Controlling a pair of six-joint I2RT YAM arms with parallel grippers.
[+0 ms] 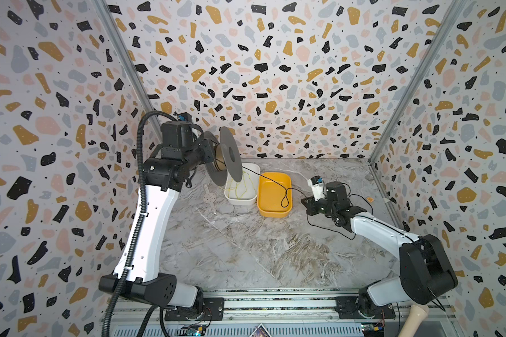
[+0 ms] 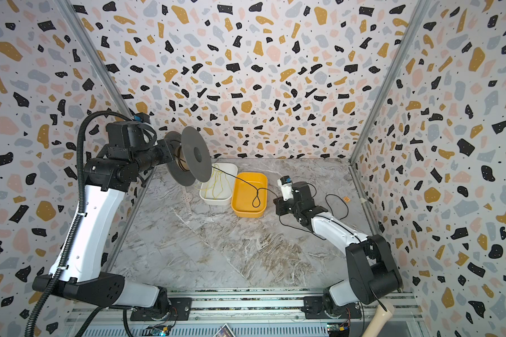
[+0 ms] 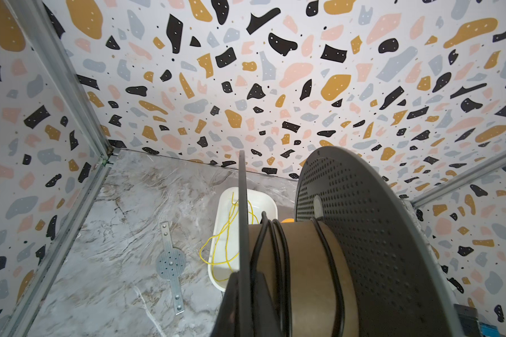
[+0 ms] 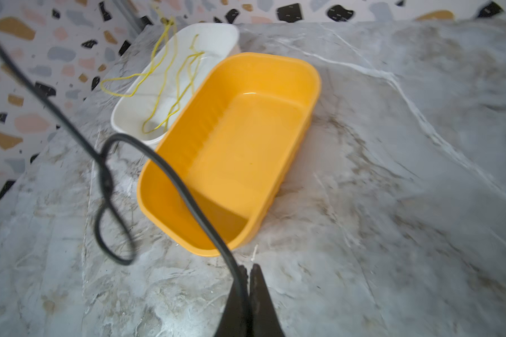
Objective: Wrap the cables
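Seen in both top views from its middle, the grey marble tabletop (image 1: 246,248) lies bare from 4 round through 6 to 9 o'clock, open for a pass. Toward 12 o'clock a white rectangular plastic tub (image 1: 247,201) and a yellow rectangular plastic tub (image 1: 275,211) stand side by side, with a flat perforated metal plate (image 1: 210,198) just beside them at 10. Over both tubs a thin black cord (image 1: 275,184) hangs in the air from a grey flanged spool (image 1: 230,154) at 11 to the right fingers (image 4: 262,300) at 2, crossing the way down.
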